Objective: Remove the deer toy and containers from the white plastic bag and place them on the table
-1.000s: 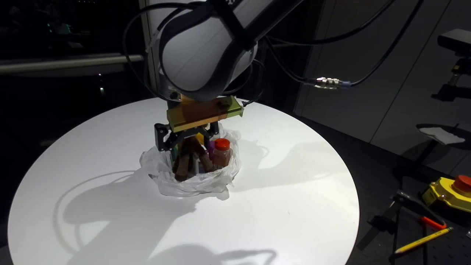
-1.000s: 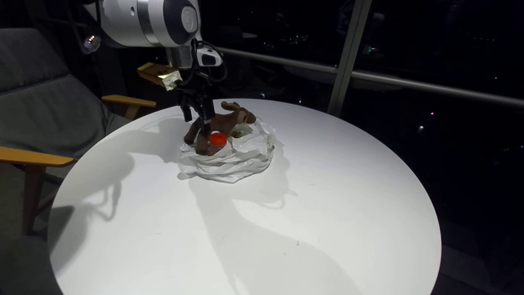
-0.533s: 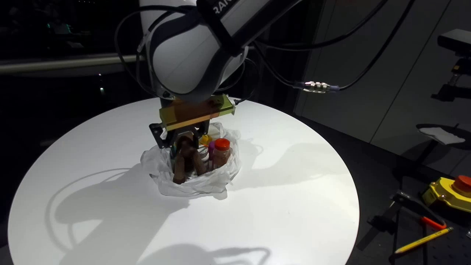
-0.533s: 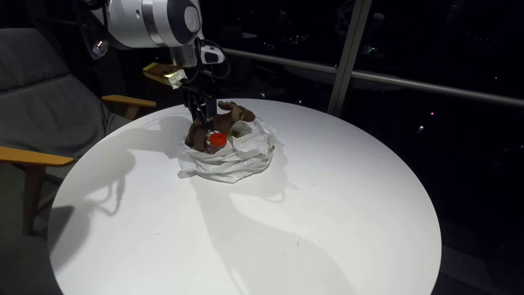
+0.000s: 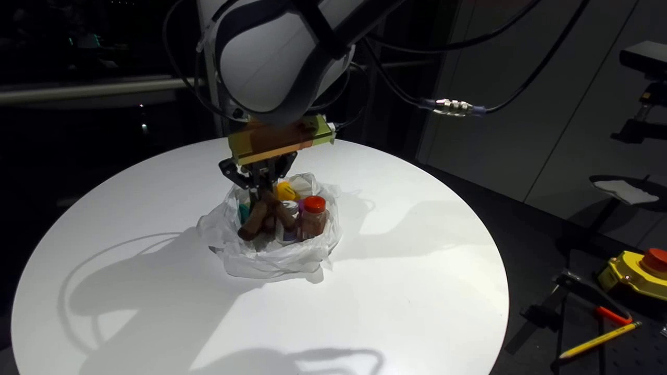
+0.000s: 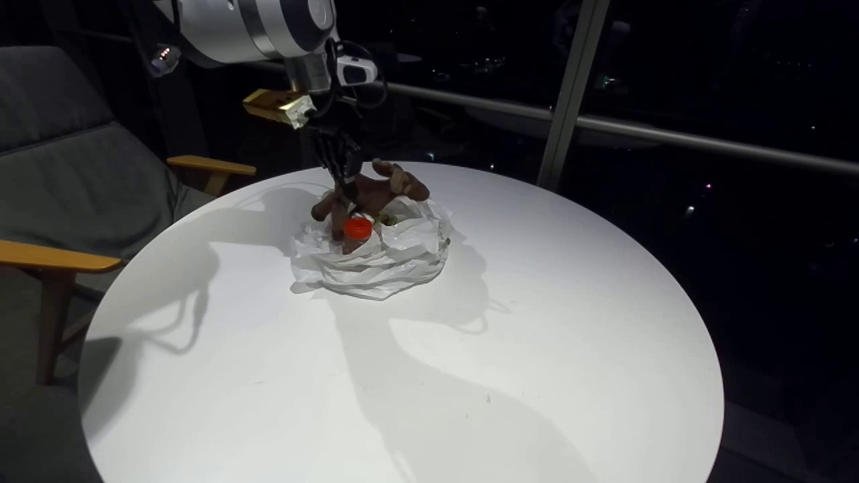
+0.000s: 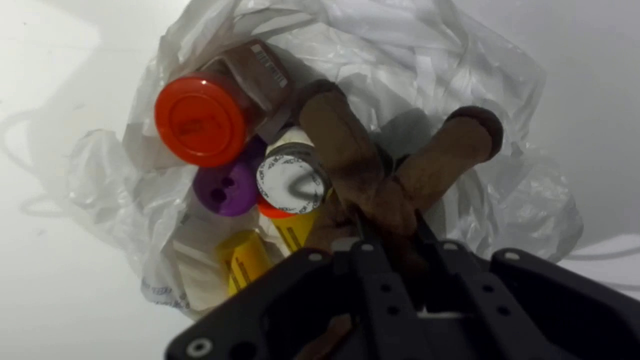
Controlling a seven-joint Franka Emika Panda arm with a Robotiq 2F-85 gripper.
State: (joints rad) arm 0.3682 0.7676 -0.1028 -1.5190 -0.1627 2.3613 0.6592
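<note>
Deer toy (image 6: 374, 193) higher, tight in tool (image 7: 387, 216)

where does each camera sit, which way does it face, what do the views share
Exterior view: off the robot, looking down across the table, yellow pencil at picture right; arm and end effector show.
Exterior view: off the robot, looking down across the table, grey chair at picture left; arm and end effector show.
Wrist view: mounted on the arm, looking down into the bag; only the end effector shows, closed on the deer toy.
Both exterior views share the table, bag and red-lidded jar.
</note>
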